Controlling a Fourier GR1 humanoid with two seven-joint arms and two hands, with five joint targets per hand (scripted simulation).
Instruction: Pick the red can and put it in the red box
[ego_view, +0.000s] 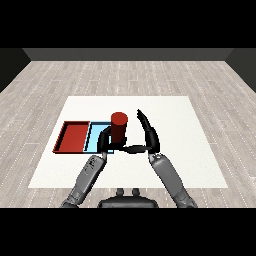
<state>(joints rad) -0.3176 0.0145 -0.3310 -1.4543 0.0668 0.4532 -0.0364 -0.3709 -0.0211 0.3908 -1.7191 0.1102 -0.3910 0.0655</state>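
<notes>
The red can (119, 127) is held upright at the right edge of the light blue tray (95, 136), more or less between the two robot hands. The right robot hand (148, 134) is sitting just beside it with its fingers straight and released and its thumb reaching toward the can's base, so it's probably just let go of the can, handing it to the left hand, rather than carrying it. The left robot hand (104, 140) is hovering over the blue tray right against the can's lower left side; its fingers are dark and bunched, but it looks to be holding the can.

The red tray (74, 137) is lying touching the blue one on its far left (so the can has to cross the whole blue tray to get there). Judging by this, the left robot hand and forearm are carrying the can along that path, over the white desk (190, 145).
</notes>
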